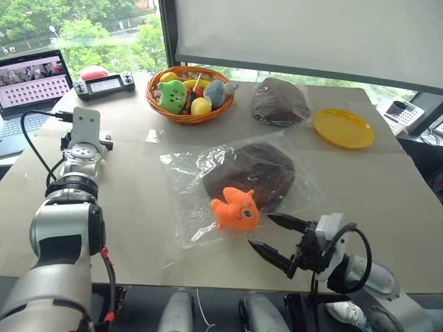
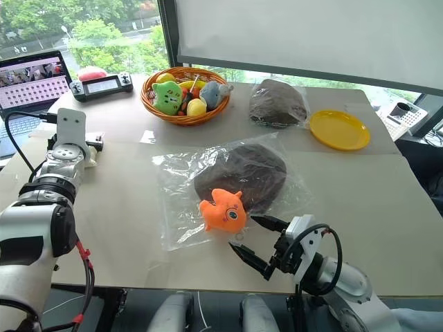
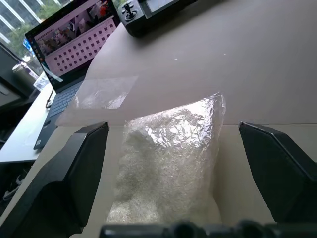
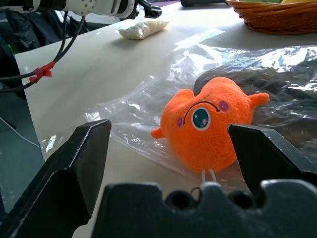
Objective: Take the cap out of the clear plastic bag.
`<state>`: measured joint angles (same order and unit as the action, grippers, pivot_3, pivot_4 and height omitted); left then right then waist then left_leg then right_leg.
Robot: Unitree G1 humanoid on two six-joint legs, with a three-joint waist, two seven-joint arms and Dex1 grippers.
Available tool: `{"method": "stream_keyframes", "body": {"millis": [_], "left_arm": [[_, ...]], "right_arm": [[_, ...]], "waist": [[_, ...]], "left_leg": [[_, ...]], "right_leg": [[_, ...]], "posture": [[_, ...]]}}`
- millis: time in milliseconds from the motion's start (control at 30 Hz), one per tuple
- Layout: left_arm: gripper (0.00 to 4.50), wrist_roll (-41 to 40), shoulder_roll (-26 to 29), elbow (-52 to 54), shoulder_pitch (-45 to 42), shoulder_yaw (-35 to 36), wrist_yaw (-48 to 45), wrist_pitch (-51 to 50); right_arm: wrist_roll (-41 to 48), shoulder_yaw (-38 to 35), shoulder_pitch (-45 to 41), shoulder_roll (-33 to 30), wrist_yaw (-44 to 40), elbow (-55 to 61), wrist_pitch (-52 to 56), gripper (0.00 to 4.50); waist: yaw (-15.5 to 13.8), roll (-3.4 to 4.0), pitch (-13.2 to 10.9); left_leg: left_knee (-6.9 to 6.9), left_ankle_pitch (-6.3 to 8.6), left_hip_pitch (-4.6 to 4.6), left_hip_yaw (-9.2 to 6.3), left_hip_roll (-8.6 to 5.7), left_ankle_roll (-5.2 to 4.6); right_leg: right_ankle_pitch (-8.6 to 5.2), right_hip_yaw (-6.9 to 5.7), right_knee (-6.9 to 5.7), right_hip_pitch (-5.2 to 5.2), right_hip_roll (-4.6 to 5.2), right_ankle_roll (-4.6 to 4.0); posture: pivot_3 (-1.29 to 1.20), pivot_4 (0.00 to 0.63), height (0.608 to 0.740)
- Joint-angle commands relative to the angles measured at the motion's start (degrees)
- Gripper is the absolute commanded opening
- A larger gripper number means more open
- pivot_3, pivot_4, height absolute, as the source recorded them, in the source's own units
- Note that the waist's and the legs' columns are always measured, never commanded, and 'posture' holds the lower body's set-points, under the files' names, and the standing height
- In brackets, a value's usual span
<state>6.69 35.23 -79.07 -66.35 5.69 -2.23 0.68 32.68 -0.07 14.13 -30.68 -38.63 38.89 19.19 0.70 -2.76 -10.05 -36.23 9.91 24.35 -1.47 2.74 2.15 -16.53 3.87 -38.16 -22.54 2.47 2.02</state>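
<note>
The cap lies inside the bag at mid-frame, with an orange plush on the bag's near edge. The right tool, wide open and empty, sits just below them and is nearer. The left tool, at far left, gapes over a white packet.

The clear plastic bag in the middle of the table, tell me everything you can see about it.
The clear plastic bag is large, loose, crinkly and transparent, lying flat near the middle of the table. The dark-brown cap is inside it, taking up most of its middle. An orange plush toy sits on its near edge. The right gripper, open, hovers just in front of the toy, not touching the bag.
</note>
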Motion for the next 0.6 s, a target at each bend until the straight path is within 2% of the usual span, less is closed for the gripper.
{"method": "stream_keyframes", "body": {"millis": [33, 100, 167, 267, 333, 400, 500, 600], "left_arm": [[4.48, -3.92, -4.01, 4.05, -3.44, 1.59, -20.71, 10.15], [4.48, -9.74, -6.83, 7.37, -2.78, 3.43, -40.42, 10.53], [4.48, -15.51, -7.88, 15.69, 1.00, 2.10, -62.31, 5.51], [4.48, -21.51, -4.58, 34.07, 9.58, -2.32, -80.35, -7.94], [4.48, -23.25, -1.64, 43.69, 14.19, -4.30, -84.44, -14.78], [4.48, -22.70, 1.63, 52.30, 19.19, -6.84, -86.48, -17.48], [4.48, -23.36, 2.77, 61.15, 23.10, -8.36, -85.38, -20.06], [4.48, -24.13, 2.72, 68.79, 26.18, -10.60, -85.37, -21.74]], "right_arm": [[-0.28, 0.27, -1.74, 0.28, 0.01, 0.22, -0.45, 4.50], [-0.50, 0.48, -2.21, 0.01, -0.14, -0.37, -0.25, 4.50], [-0.62, 0.49, -2.49, -0.31, -0.26, -0.77, -0.05, 4.50], [-0.75, 0.32, -2.67, -0.52, -0.31, -1.42, 0.00, 4.50], [-0.75, 0.36, -2.60, -0.58, -0.33, -1.64, -0.04, 4.50], [-0.97, 0.77, -2.79, -0.42, -0.32, -2.17, -0.16, 4.50], [-1.23, 1.11, -3.13, -0.15, -0.49, -3.11, -0.46, 4.50], [-1.38, 1.04, -3.53, -0.06, -0.67, -3.98, -0.73, 4.50]], "waist": [[-0.42, 0.00, 0.00], [-0.92, 0.00, 0.00], [-0.81, 0.01, 0.00], [0.79, 0.09, -0.01], [2.31, 0.11, -0.01], [3.26, 0.12, -0.02], [2.85, 0.13, -0.03], [1.39, 0.13, -0.02]], "left_leg": [[0.00, -0.01, -0.01, 0.00, 0.00, 0.01], [-0.03, -0.04, 0.00, -0.02, -0.02, 0.07], [-0.04, -0.04, 0.02, -0.01, -0.02, 0.07], [0.07, -0.04, -0.03, 0.01, 0.00, 0.07], [0.21, -0.04, -0.17, 0.06, 0.03, 0.07], [0.24, -0.04, -0.24, 0.02, 0.09, 0.06], [0.16, -0.05, -0.36, -0.04, 0.10, 0.04], [-0.03, -0.05, -0.49, -0.02, 0.09, 0.04]], "right_leg": [[0.01, 0.00, 0.00, 0.01, 0.00, -0.02], [0.05, -0.07, 0.05, 0.10, 0.02, -0.09], [0.06, -0.06, 0.09, 0.13, 0.02, -0.10], [0.13, 0.01, 0.08, 0.12, 0.02, -0.27], [0.14, 0.13, 0.01, 0.13, 0.00, -0.31], [0.11, 0.13, -0.16, 0.10, -0.09, -0.37], [0.07, 0.12, -0.37, 0.14, -0.12, -0.39], [-0.16, 0.12, -0.38, 0.35, -0.09, 0.02]], "posture": [[0.00, 0.150, 0.740], [0.00, 0.150, 0.740], [0.00, 0.150, 0.740], [0.00, 0.150, 0.740], [0.00, 0.150, 0.740], [0.00, 0.150, 0.740], [0.00, 0.150, 0.740], [0.00, 0.150, 0.740]]}}
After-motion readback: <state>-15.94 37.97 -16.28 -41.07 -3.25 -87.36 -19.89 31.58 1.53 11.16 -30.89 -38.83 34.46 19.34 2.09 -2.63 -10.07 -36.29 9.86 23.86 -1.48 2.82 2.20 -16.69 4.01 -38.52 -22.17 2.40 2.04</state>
